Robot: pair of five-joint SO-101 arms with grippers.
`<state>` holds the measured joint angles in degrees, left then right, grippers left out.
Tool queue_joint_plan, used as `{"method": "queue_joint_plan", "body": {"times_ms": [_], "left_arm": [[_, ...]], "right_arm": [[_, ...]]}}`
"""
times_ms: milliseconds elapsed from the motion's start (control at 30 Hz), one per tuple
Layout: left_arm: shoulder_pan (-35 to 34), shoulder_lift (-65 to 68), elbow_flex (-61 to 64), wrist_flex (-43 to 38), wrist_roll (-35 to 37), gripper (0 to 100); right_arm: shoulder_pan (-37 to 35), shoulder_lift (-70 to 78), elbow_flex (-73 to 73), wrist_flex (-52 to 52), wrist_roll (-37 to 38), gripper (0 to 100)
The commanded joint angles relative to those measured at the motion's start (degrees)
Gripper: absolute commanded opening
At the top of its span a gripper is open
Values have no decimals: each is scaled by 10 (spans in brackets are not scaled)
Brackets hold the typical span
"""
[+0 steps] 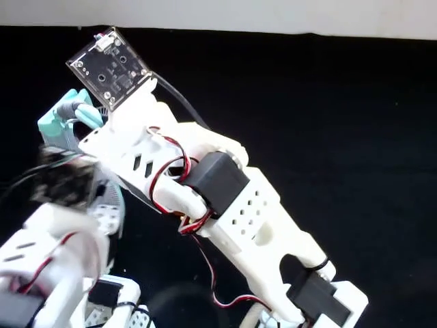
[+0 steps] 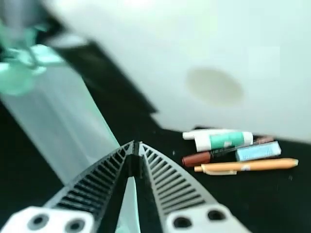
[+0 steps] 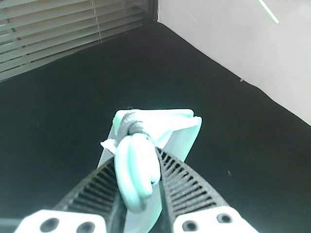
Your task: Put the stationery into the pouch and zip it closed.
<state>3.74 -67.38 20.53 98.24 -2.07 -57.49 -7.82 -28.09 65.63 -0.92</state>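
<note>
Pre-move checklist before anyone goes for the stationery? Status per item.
1. Hold of right gripper on pouch loop: ok, shut on it.
2. Hold of left gripper on pouch edge: ok, fingers shut on it.
3. Pouch mouth open: cannot tell.
4. The stationery inside pouch: not ok, five pieces lie together on the table.
5. Free gripper for picking: not ok, both hold the pouch.

text: none legible | print on stationery (image 2: 223, 141): too blurred
</note>
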Motion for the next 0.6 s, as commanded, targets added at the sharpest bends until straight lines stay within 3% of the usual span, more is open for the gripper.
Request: {"method": "queue_joint_plan", "body": {"times_ms": [0,133,400,567], "left_arm": [[9,-14,85,-68,-23,8],[-15,-40,127,-106,-58,8],[-224,-73,225,-200,-137,8],[-260,-78,264,-251,-137,8]], "right_arm": [[2,-7,-7,-9,-5,6],[17,-9,-11,26,-4,6],[45,-74,-16,76,-4,6],[44,-107,-15,97,-4,6]]}}
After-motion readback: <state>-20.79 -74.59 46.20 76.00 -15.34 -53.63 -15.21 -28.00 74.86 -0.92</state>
